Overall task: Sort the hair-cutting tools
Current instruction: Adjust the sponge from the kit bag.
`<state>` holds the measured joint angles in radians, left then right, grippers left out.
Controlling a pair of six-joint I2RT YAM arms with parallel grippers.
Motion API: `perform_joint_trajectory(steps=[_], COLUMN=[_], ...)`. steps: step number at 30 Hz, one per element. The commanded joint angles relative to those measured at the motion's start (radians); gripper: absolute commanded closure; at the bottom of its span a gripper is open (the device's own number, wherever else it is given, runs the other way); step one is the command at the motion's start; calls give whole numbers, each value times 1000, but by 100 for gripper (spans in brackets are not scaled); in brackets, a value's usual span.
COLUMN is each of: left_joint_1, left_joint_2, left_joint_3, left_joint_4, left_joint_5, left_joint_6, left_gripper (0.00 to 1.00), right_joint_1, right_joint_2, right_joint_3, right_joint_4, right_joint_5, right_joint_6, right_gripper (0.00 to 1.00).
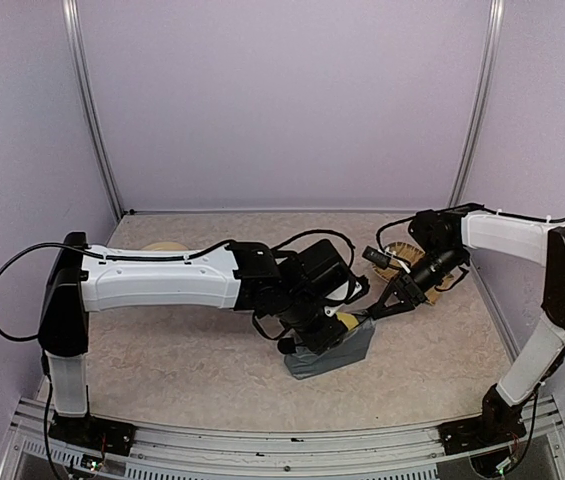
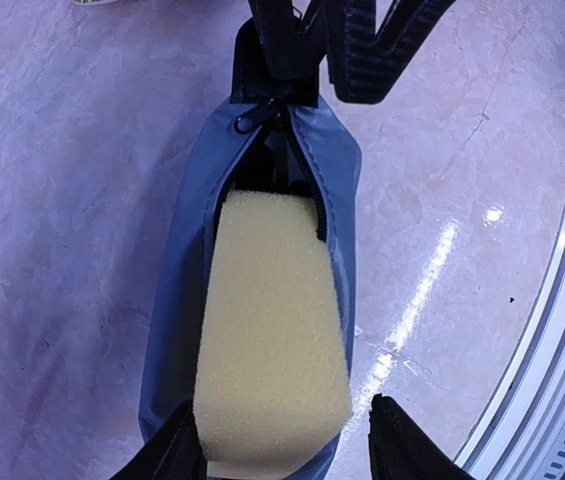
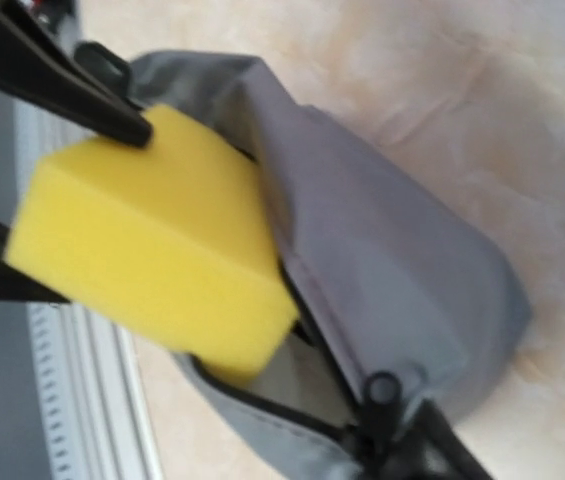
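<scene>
Gripping a yellow sponge from two sides, the left gripper has its black fingers clenched on the block's outer end, one pad on each side face. The sponge is a plain rectangular foam block with square edges. It is tilted, and its far end is pushed into the open mouth of the grey zip pouch. The pouch lies on the table toward the near edge, a little right of the middle, between the two arms. It is smooth grey fabric with a dark zip, its two lips spread apart around the sponge. The zip slider sits at the closed end. There the right gripper reaches in from the right side, its fingers apart and opening at the pouch's end just beside the slider. The hair-cutting tools cannot be picked out in any view. Past the sponge, the inside of the pouch shows only a dark hollow in the left wrist view and pale lining in the right wrist view, so whether any tool lies in there I cannot tell. A woven beige round object is partly hidden behind the right gripper, toward the far right corner.
</scene>
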<state>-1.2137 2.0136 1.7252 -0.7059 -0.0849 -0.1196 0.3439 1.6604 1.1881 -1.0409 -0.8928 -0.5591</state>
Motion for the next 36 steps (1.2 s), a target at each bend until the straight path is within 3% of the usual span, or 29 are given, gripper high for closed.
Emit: perform_joint_trajectory(steps=[1, 4, 7, 10, 17, 21, 30, 36], left_joint_1=[15, 26, 24, 26, 41, 57, 86, 99], left_joint_2=[-81, -120, -143, -138, -100, -82, -64, -48], left_joint_3=[-47, -100, -136, -133, -112, -121, -160, -162], left_joint_4=[76, 162, 233, 246, 213, 189, 238, 250], left_joint_5=[-17, -21, -51, -40, -9, 17, 56, 85], left_joint_6=[12, -17, -35, -41, -51, -62, -74, -85], left_gripper=[48, 47, 31, 30, 38, 49, 51, 59], right_joint_1=[15, 15, 15, 15, 21, 43, 91, 131], right_joint_2=[-39, -38, -27, -13, 7, 28, 84, 125], right_joint_3=[35, 84, 122, 143, 163, 165, 165, 181], right_joint_4=[38, 18, 6, -4, -9, 4, 60, 89], right_joint_5=[74, 77, 81, 67, 93, 127, 180, 192], right_joint_6=[8, -3, -9, -17, -25, -30, -44, -66], right_gripper=[68, 67, 67, 67, 63, 59, 58, 59])
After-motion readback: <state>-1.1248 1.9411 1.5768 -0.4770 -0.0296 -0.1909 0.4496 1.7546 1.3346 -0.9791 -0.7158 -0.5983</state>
